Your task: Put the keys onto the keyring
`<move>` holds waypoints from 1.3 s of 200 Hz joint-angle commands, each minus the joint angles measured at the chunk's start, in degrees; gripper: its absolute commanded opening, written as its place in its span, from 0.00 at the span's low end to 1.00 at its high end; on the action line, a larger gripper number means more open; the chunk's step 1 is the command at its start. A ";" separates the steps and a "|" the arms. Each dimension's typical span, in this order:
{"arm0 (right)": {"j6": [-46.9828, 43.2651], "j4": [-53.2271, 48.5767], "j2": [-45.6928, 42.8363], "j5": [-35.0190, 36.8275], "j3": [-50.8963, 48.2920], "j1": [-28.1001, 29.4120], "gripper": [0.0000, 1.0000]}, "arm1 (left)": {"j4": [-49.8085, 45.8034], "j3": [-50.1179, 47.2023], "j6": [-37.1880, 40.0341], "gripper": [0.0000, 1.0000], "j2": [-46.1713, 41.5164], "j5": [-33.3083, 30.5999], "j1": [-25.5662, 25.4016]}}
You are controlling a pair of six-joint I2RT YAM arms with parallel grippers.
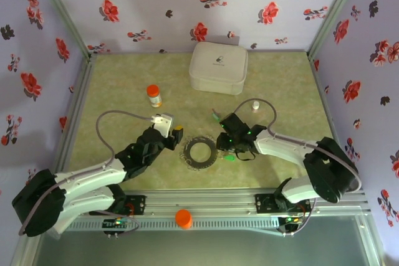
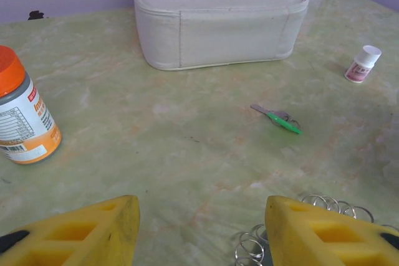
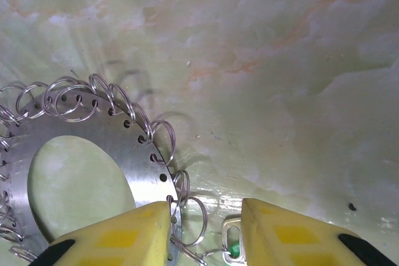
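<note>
The keyring is a flat metal ring edged with small wire loops, lying on the table between my two grippers. One green key lies apart behind it and also appears in the left wrist view. A second key lies by my right gripper. In the right wrist view the keyring fills the left side. My right gripper stands open, with a wire loop and that key's end between its fingers. My left gripper is open over bare table, with the keyring's loops by its right finger.
A white zipped case stands at the back. An orange-capped bottle stands back left and a small white vial back right. An orange round knob sits on the front rail. Walls enclose the table on three sides.
</note>
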 commanded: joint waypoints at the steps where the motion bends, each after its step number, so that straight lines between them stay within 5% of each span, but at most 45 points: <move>1: 2.28 2.87 1.46 -2.24 0.73 -0.48 0.32 | 2.55 1.10 -1.51 0.55 -0.17 0.29 0.25; 136: 2.81 4.11 5.76 -3.42 1.94 -0.53 0.14 | 2.54 -0.28 -0.73 0.54 -3.02 -0.77 0.28; 260: 1.48 1.77 7.20 -3.10 3.04 -0.57 0.10 | 2.29 0.12 0.22 0.53 -3.34 -1.20 0.29</move>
